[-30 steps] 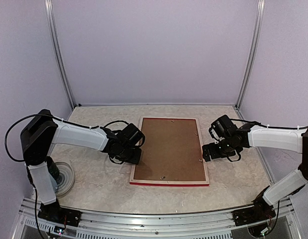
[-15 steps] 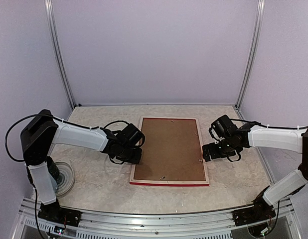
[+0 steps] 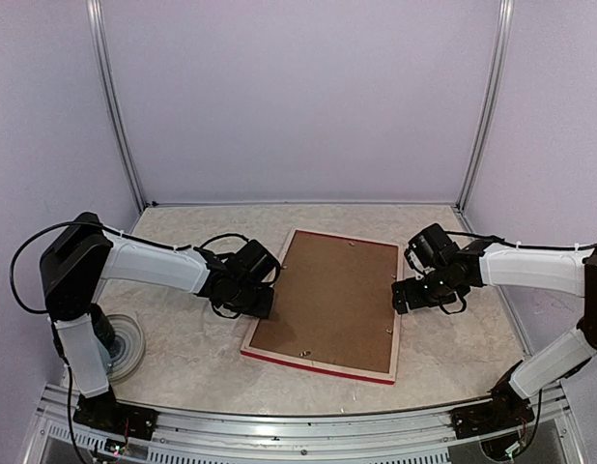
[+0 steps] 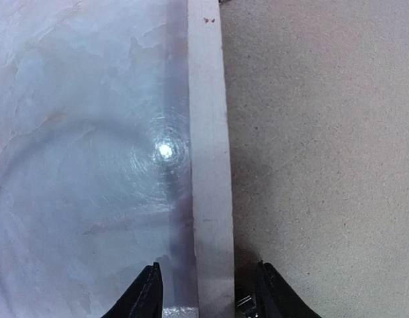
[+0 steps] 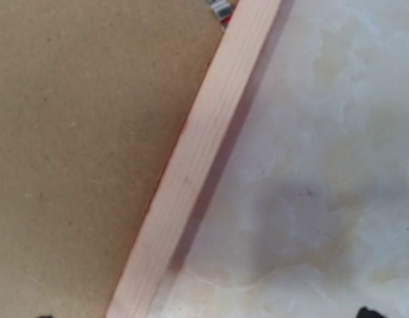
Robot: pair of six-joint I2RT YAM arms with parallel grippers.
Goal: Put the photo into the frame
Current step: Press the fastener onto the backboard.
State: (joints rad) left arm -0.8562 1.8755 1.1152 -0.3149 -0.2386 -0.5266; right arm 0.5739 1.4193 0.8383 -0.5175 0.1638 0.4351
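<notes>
The frame (image 3: 318, 366) lies face down and askew on the table, pale wood back up, with a red edge along its near side. A brown backing board (image 3: 332, 300) fills it. The photo is hidden. My left gripper (image 3: 263, 302) is open and straddles the frame's left rail (image 4: 208, 165), with a gap on each side of the rail. In the left wrist view, the left gripper (image 4: 208, 291) has one finger over the table and the other over the board (image 4: 317, 165). My right gripper (image 3: 400, 295) stands wide open over the right rail (image 5: 198, 165), holding nothing.
A round grey disc (image 3: 125, 345) lies by the left arm's base. Small metal tabs (image 3: 303, 352) sit at the board's edges. Lilac walls and two upright posts close the back and sides.
The frame has turned on the table: its far end swung right and its near left corner shifted left. Both arms stay about where they were.
</notes>
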